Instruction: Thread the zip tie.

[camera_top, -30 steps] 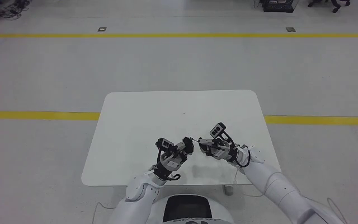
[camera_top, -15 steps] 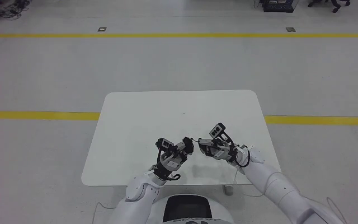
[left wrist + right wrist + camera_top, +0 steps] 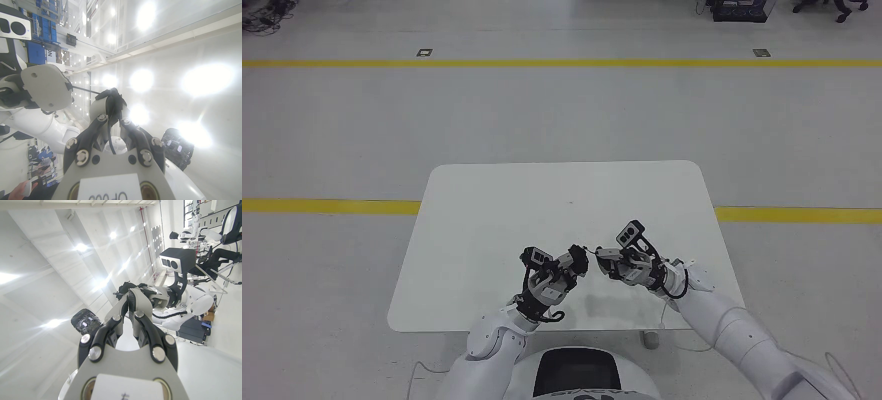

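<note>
— Why that grip?
— My left gripper [image 3: 113, 98] pinches the zip tie [image 3: 85, 90]. My right gripper [image 3: 128, 303] is pressed together on its thin strap, so the ends meet in mid-air above the table [image 3: 542, 200].
— Anything in the way?
— Nothing in the gap. The left's black fingertips [image 3: 117, 104] hide the head, so aligning is guesswork, I reckon.

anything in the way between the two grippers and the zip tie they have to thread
Nothing visible does. The zip tie runs as a thin black strand straight across the open gap from the left gripper to the right gripper, both shut on it above the table. Only air lies between them.
</note>
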`<state>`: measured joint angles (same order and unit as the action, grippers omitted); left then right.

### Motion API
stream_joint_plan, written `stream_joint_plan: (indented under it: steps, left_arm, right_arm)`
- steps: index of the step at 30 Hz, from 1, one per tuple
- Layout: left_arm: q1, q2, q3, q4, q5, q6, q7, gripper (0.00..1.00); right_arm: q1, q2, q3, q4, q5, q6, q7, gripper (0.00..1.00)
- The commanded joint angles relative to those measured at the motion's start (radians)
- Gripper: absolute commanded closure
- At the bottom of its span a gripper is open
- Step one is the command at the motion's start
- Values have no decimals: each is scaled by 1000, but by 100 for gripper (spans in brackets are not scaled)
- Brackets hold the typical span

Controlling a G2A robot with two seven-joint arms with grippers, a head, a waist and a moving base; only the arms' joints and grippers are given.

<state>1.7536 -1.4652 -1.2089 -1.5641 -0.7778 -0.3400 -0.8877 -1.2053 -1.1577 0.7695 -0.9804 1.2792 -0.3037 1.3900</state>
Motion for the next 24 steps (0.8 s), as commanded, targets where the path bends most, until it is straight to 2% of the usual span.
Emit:
stream_joint_plan:
  steps: [1, 24]
  left_arm:
    - [0, 0, 0, 0, 0, 0, 0, 100]
    - [0, 0, 0, 0, 0, 0, 0, 100]
  right_arm:
    - [0, 0, 0, 1, 0, 0, 0, 100]
    - [0, -3, -5, 9, -4, 0, 0, 100]
